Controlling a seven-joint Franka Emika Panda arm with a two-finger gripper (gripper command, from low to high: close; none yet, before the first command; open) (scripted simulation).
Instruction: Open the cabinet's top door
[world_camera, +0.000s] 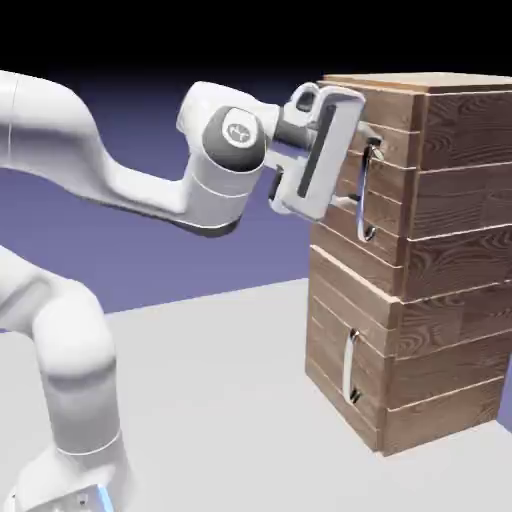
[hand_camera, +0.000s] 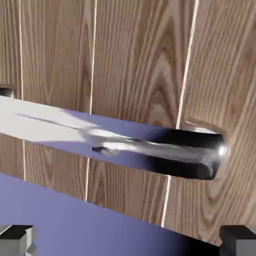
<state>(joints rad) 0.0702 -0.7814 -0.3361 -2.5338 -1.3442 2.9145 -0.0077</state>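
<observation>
Plain blue-violet backdrop, darkening to black along the top; pale grey counter (world_camera: 220, 400), smooth, beneath the robot and the furniture.

Exterior view. One cabinet (world_camera: 455, 250), tall and boxy, brown wood-grain planks, standing on the counter at the right. Two door fronts, one above the other, facing left. Top door (world_camera: 335, 235): the upper and larger panel, fitted with a curved, upright silver handle (world_camera: 363, 200); closed. Lower door (world_camera: 330, 320): the shorter panel, with a smaller upright silver handle of its own; likewise closed. One robot arm (world_camera: 215, 170), white with dark grey joint covers, entering from the left and reaching right to the upper part of the cabinet. Pincer (world_camera: 358, 165): tilted, at the top door's handle, one finger near its upper end, the other beside its middle.

Hand view. Wood-grain planks of the top door, divided by thin pale seams. Handle of the top door, large and glossy, reflecting white, violet and black, lying aslant across the middle, its mounted end at the right. Two grey fingertips (hand_camera: 237, 240) at the bottom corners, set wide apart. State of the pincer: fully open, holding nothing. Blue-violet backdrop visible below the door's edge, going black towards the right.
</observation>
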